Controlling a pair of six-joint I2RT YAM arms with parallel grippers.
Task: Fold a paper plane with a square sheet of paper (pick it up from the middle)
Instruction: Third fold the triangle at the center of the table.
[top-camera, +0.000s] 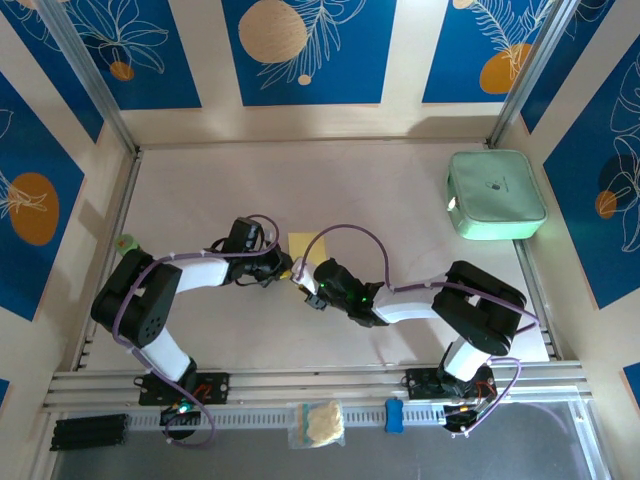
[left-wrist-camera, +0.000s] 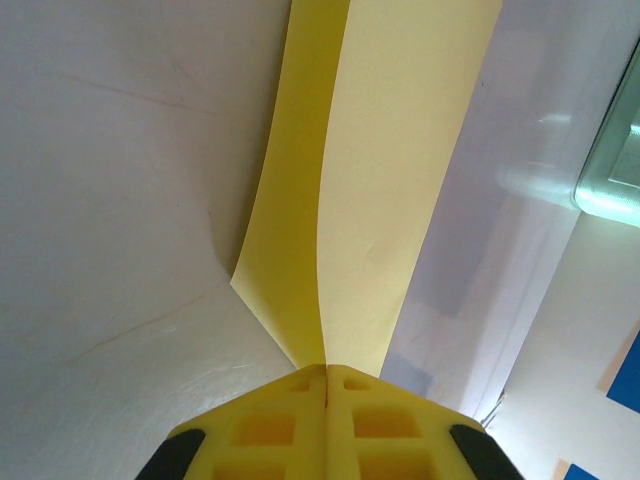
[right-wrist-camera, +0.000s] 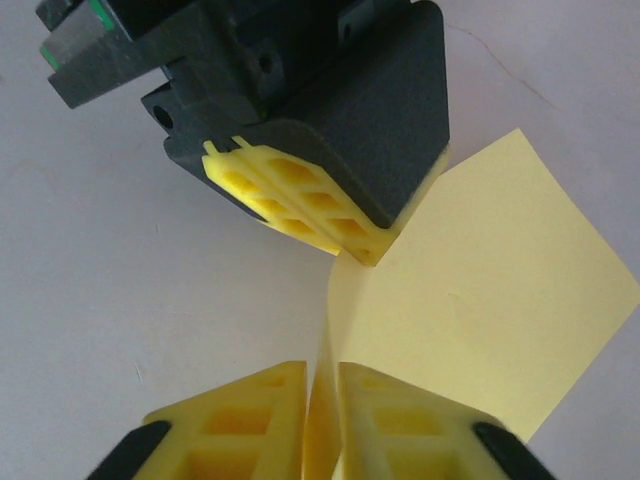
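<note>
Tearing is the main hazard here. The square sheet of paper (right-wrist-camera: 480, 300) lies near the middle of the counter (right-wrist-camera: 120, 300). Most of it is flat, with one side lifted between the two arms. The left gripper (left-wrist-camera: 325, 372) has its jaws pressed together on the sheet's edge, and the paper runs out of them as a curved, half-folded strip. The right gripper (right-wrist-camera: 322, 378) sits just beside it, jaws narrow with a raised fold of the same sheet between them. The fold looks pinched, though I cannot tell how firmly.

Two grips this near each other leave little slack in thin paper. If the arms draw apart or twist unequally, the sheet could rip or take a stray crease. If the right pinch is loose, the paper may slide through and the fold would land off the middle, giving a lopsided plane. The free flat part rests unheld, so it could drag and swing. The fingertips could also knock together.
</note>
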